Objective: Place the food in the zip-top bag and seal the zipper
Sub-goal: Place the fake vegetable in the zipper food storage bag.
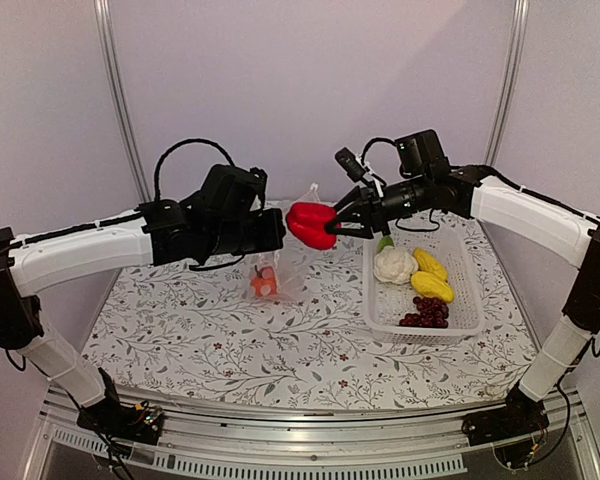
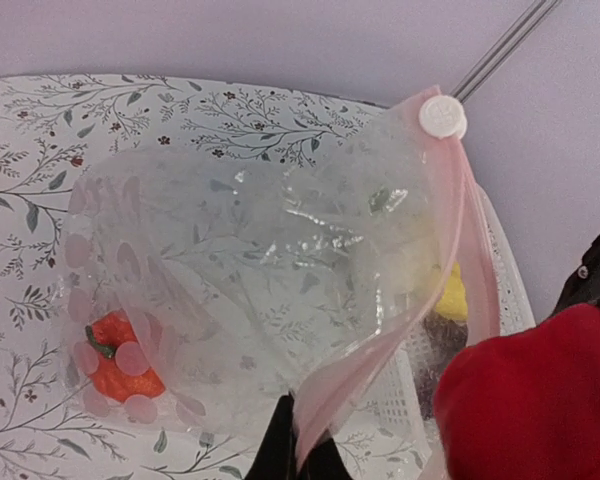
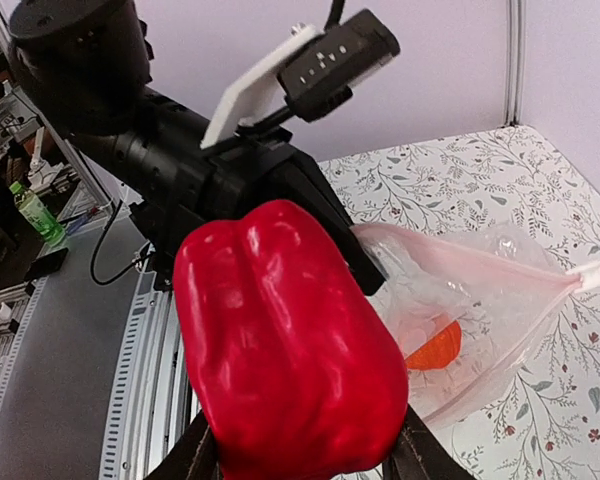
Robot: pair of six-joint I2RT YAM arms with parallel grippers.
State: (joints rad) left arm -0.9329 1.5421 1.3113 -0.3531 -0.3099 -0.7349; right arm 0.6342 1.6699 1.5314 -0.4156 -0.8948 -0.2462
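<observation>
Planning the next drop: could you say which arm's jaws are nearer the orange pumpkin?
Left arm: jaws pinch the bag above the pumpkin; right arm holds the pepper farther right.

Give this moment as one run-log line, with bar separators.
left gripper: grips zip-top bag at zipper | right gripper: grips red pepper near bag | pumpkin: inside bag
</observation>
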